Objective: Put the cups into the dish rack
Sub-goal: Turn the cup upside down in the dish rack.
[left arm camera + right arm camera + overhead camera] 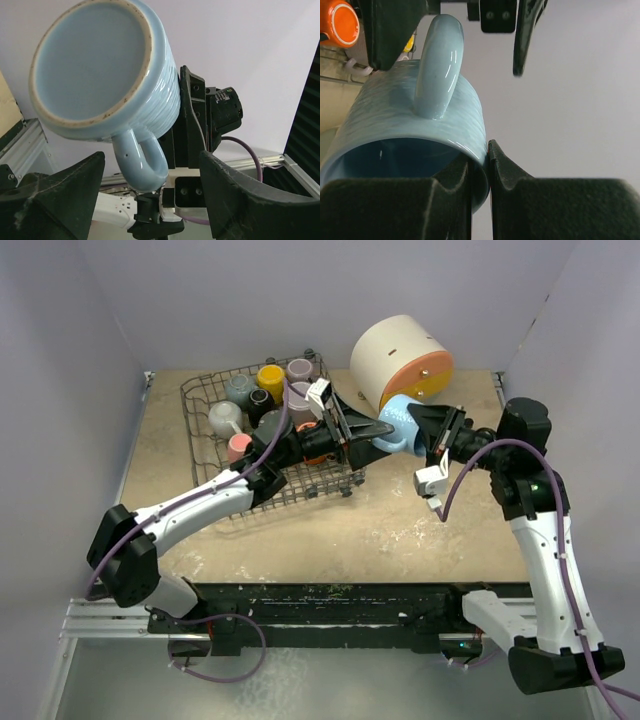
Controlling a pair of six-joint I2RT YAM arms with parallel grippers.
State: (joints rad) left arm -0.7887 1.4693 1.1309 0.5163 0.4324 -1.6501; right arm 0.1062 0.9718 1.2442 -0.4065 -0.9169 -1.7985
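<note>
A light blue cup hangs in the air just right of the dish rack, lying on its side. My right gripper is shut on its rim, one finger inside and one outside. In the right wrist view the cup shows its handle pointing up. My left gripper is open at the cup's base end. In its wrist view the fingers stand either side of the handle without touching it. Grey, yellow and mauve cups sit in the rack with several others.
A big white cylinder with an orange front stands at the back right, close behind the held cup. The beige table runs between grey walls. An orange cup shows in the rack past the left arm.
</note>
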